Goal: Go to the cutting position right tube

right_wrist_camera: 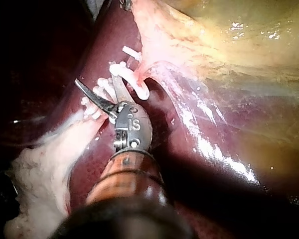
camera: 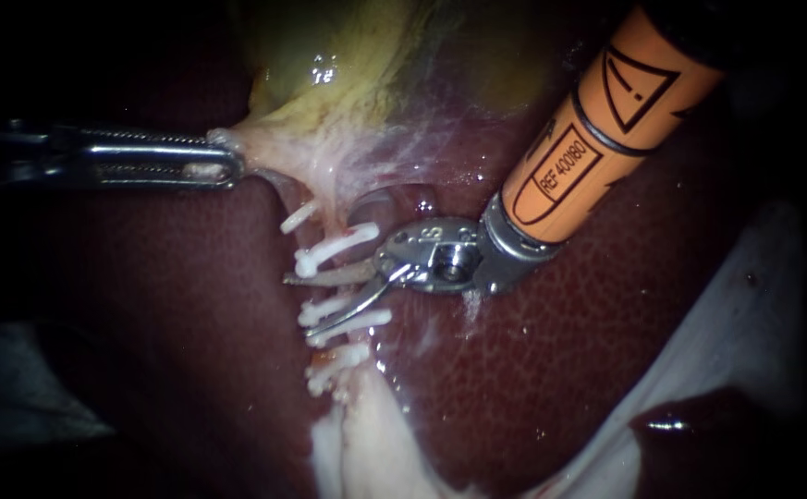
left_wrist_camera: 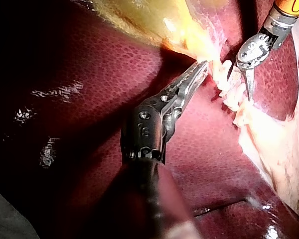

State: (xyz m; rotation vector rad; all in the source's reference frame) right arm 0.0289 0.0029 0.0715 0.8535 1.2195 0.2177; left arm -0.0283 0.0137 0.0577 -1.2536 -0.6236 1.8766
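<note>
Where the yellow-green gallbladder (camera: 357, 55) narrows into pale, webbed tissue, the left tool (camera: 229, 166) lies flat, its shaft coming in from the left. Its ridged jaws are clamped together on that narrow end of the gallbladder, and the web stretches taut toward them. Just to the right of this grip, a clipped tube (camera: 331, 205) runs from the gallbladder toward the near side, across the dark red liver (camera: 560, 370). It carries a ladder of white clips (camera: 334, 248): two on its far part and a cluster of several nearer. A second strand arches just to the right of it, and the endoscope view does not show me which of the two is the right tube. The right tool (camera: 301, 303) is a pair of thin blades on a steel wrist at the end of an orange shaft (camera: 597, 139), reaching in from the far right. Its blades stand apart and grip nothing. The straight blade lies just on the near side of the second clip, and the curved blade rests against the far end of the near cluster. The stretch of tube between those clips sits in the gap between the blades. The right wrist view shows the same spread, with one blade among the clips and the other beside them. Pale fatty tissue (camera: 366, 444) spreads from the nearest clips, and a white cloth (camera: 754, 296) lies at the right.
</note>
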